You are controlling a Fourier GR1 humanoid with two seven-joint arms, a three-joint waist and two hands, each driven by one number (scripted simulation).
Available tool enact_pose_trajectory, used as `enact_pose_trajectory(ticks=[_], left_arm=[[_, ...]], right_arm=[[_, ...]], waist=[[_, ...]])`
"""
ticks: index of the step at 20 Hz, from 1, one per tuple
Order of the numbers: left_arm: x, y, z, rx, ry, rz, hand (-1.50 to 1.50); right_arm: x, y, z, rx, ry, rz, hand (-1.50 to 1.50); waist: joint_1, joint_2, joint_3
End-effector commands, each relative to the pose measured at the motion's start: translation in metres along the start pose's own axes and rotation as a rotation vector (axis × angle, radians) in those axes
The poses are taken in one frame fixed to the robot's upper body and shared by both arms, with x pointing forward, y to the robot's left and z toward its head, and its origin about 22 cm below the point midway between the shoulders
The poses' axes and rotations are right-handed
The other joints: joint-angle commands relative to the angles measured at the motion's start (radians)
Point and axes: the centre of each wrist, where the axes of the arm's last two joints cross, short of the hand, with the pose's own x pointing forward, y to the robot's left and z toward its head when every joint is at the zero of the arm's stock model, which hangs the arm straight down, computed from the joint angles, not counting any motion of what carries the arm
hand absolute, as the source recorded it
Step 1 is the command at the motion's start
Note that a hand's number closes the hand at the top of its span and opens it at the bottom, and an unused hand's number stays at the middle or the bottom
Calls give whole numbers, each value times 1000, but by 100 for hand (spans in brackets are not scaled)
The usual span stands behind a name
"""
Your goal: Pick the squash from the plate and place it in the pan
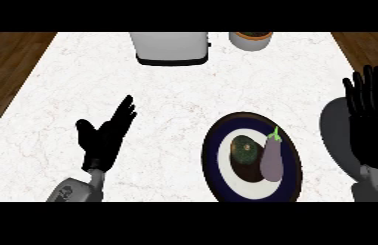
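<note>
squash (244, 150) on plate (216, 159), 5 o'clock, beside eggplant (272, 161). untouched; pick and place both pending. pan at right edge. left hand (103, 136) 8 o'clock, right hand (363, 114) 3 o'clock, fingers straight, holding nothing.

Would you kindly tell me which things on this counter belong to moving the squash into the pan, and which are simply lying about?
For the job:
squash, dark green, on the plate
plate, dark-rimmed
pan, grey, at the right edge
right hand, open over the pan

Lying about:
eggplant, sharing the plate
toaster
pot
left hand, open, resting
</note>
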Motion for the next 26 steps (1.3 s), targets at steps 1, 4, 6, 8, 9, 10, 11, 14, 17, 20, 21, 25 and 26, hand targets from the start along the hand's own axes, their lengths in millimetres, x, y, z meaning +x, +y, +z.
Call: enact_pose_trajectory(ticks=[1,4,6,8,9,10,11,14,17,20,21,25,26], left_arm=[[16,8,9,38,-90,-29,0],[48,26,-12,70,-177,-72,0],[57,28,-13,84,-240,-93,0],[58,36,-11,112,-206,-54,0],[70,47,-12,148,-209,-33,0],[67,44,-13,149,-186,-35,0],[67,61,-10,162,-204,-36,0],[54,51,-8,177,-194,-31,0],[66,61,-4,172,-194,-24,0],[61,66,-2,173,-184,-26,0],[64,73,0,167,-202,-46,0],[64,56,-6,184,-193,-22,0],[79,67,-4,178,-188,-38,0]], right_arm=[[16,14,-10,176,-74,-76,150],[35,69,-28,605,-121,-150,150],[46,88,-31,838,-159,-201,150],[25,48,-40,873,-97,175,150],[26,29,-50,838,-214,145,150],[32,22,-41,916,-288,161,150],[25,2,-42,935,-283,186,150],[17,-43,-59,933,-264,308,-150],[22,-63,-68,1000,-324,417,-150],[41,-45,-99,1047,-437,519,-150],[21,-37,-91,1097,-432,532,-150],[52,13,-108,1178,-455,630,-150],[38,14,-94,1223,-469,689,-150]], waist=[[14,58,-18],[98,68,-16],[150,69,-13],[77,77,-17],[52,75,-15],[26,70,-15],[28,74,-15],[23,75,-16],[22,71,-17],[32,72,-18],[29,71,-18],[14,66,-20],[14,65,-19]])
